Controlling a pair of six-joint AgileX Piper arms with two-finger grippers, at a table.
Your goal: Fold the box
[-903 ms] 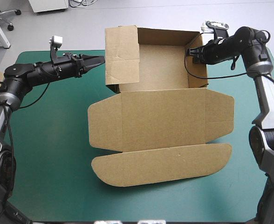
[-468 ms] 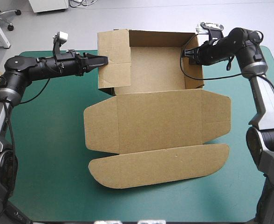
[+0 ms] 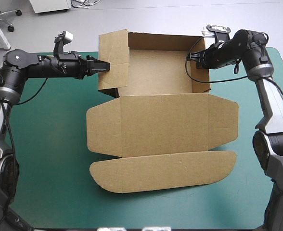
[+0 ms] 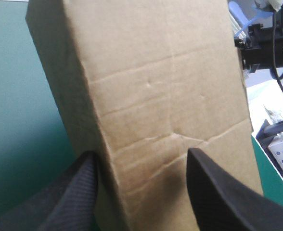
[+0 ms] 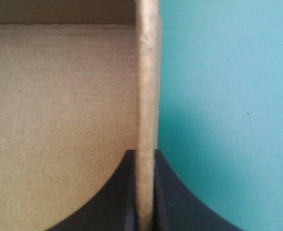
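Note:
The brown box (image 3: 160,72) stands at the far middle of the table as an open tray, its lid (image 3: 165,125) and front flap lying flat toward the near edge. The left wall flap (image 3: 113,60) stands upright. My left gripper (image 3: 105,66) is open and pressed against that flap, which fills the space between the two black fingers (image 4: 83,192) in the left wrist view. My right gripper (image 3: 193,55) is at the tray's right wall, shut on the wall's top edge (image 5: 147,86), with the tray's inside on one side and teal-green cover on the other.
Bare teal-green cover (image 3: 50,144) lies left of the box, with a narrower strip to its right. The lid's rounded front flap (image 3: 163,171) reaches close to the table's near edge. The right arm's cable hangs over the tray's right wall.
My left gripper has stayed at the left flap. The flap has swung slightly outward, and the whole box has shifted a little left. My right gripper has kept hold of the right wall.

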